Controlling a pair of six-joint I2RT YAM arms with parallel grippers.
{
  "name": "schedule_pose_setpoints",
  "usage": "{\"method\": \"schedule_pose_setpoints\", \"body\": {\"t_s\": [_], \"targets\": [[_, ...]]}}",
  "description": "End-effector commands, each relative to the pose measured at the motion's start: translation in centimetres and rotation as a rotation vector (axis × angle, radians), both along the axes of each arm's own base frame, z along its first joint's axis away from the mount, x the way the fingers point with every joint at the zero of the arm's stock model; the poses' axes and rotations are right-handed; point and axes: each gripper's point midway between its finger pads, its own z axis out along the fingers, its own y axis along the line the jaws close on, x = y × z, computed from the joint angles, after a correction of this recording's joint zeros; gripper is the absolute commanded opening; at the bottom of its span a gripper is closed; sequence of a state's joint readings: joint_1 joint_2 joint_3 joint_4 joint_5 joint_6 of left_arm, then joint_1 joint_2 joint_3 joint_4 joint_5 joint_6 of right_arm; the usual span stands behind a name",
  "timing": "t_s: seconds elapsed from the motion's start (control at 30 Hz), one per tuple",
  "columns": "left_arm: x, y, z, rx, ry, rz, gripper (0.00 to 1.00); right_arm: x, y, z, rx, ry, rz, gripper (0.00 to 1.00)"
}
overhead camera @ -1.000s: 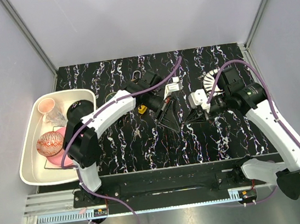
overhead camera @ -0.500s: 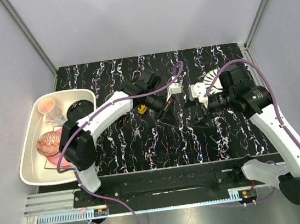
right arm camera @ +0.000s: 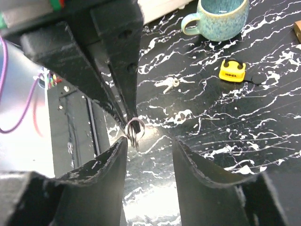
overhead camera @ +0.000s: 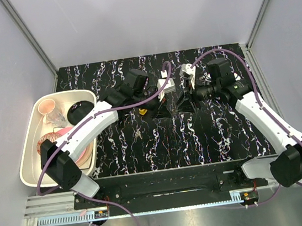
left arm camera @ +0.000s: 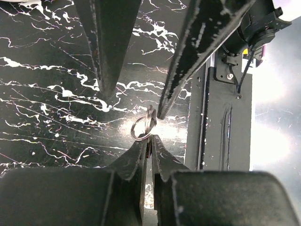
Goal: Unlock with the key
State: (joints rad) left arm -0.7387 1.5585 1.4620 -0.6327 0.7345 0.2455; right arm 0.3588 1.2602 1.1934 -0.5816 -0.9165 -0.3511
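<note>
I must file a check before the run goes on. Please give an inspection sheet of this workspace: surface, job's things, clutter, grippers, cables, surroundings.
Surface: black marbled table; no spill seen.
Job's things: key ring held above the table between the arms; loose keys lie on the table; lock not seen.
Clutter: mug and yellow item on the table; tray with dishes at the left.
Grippers: left gripper shut on the key ring; right gripper open, facing it.
Cables: purple cables loop along both arms; no snag seen.
Surroundings: grey walls; nothing else seen.
</note>
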Motion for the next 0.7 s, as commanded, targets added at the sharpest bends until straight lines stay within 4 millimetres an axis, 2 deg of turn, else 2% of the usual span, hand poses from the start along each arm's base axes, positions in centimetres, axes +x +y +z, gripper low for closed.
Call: {"method": "schedule_pose_setpoints", "body": {"t_s": [0.0, 0.2, 0.5, 0.67], "targets": [[1.1, -0.4, 0.4, -0.012, -0.054, 0.048, 0.00, 0.2, 1.2, 2.0, 0.109, 0.053, 0.019, 0.46], [1.9, -0.5, -0.5, 0.017, -0.046, 0.079, 0.00, -0.9, 1.3, 1.2, 0.124, 0.106, 0.066, 0.44], [2.2, -0.9, -0.5, 0.017, -0.034, 0.093, 0.00, -0.4, 1.3, -1.0, 0.087, 0.139, 0.061, 0.31], [1.8, -1.1, -0.5, 0.005, -0.012, 0.075, 0.00, 0.0, 1.3, -1.7, 0.079, 0.156, 0.052, 0.31]]}}
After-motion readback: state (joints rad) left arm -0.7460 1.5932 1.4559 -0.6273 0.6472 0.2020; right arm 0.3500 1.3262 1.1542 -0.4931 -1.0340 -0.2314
